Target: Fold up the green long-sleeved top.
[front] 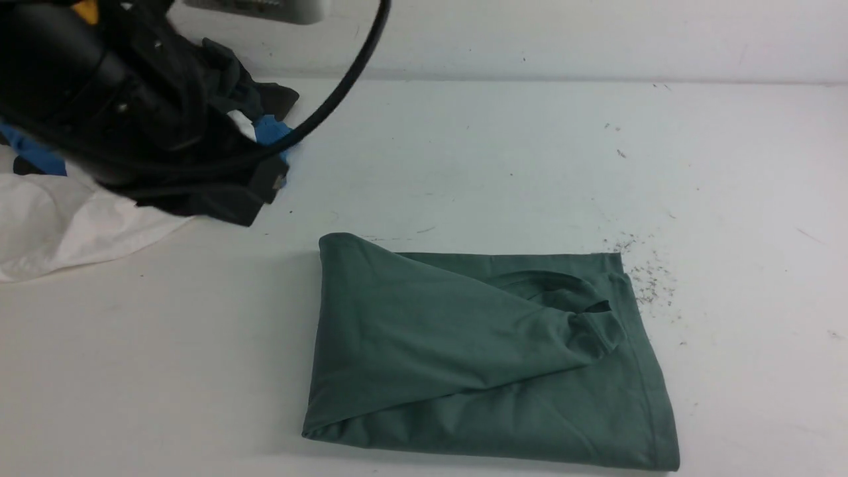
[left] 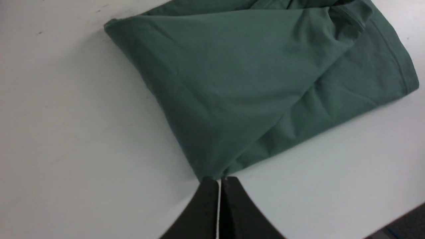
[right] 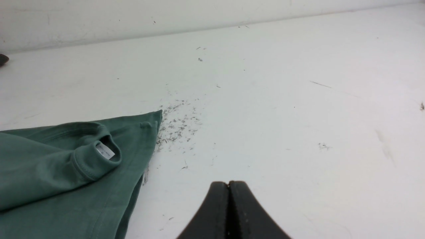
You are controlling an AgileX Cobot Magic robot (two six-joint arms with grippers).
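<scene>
Green top (front: 490,358) lies folded into a rectangle at the worktop's (front: 464,152) six o'clock, both end effectors, left (left: 219,181) and right (right: 228,183), closed and empty, so folding looks finished; at most a smoothing press remains.

A white table (front: 503,165) carries the folded green long-sleeved top (front: 483,358) near its front edge. At the far left corner lies a heap of garments: dark charcoal (front: 218,199), blue (front: 270,130), white (front: 66,225). Dark specks (front: 646,275) lie scattered just beside the top's right edge.
</scene>
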